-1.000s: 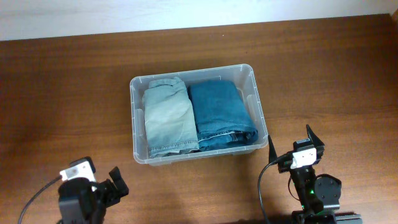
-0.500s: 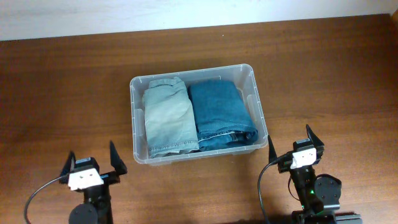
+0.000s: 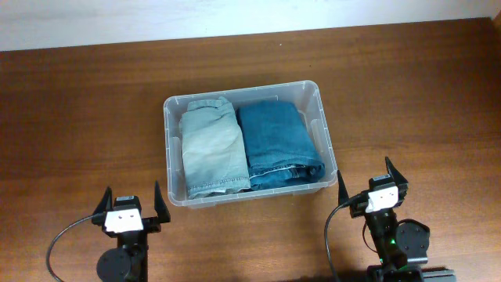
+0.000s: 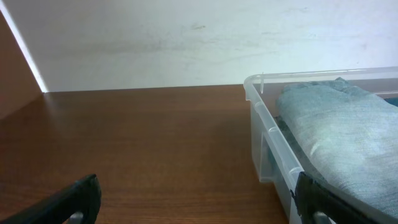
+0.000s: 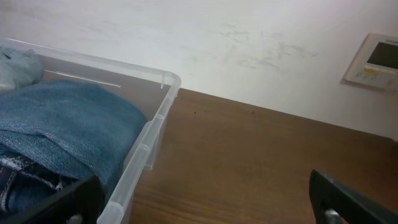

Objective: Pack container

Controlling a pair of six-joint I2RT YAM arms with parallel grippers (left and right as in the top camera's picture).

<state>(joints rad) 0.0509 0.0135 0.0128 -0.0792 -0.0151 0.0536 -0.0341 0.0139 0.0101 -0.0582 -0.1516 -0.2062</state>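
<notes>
The clear plastic container sits mid-table. Inside lie folded light green-grey jeans on the left and folded dark blue jeans on the right. My left gripper is open and empty, in front of the container's front left corner. My right gripper is open and empty, off the front right corner. The left wrist view shows the container's left wall and the light jeans. The right wrist view shows the right wall and the dark jeans.
The brown wooden table runs back to a white wall. A white wall panel shows at the right wrist view's upper right.
My left arm has turned and moved a little forward to sit in front of the container's front left corner, with its fingers open. The right arm has not moved.
</notes>
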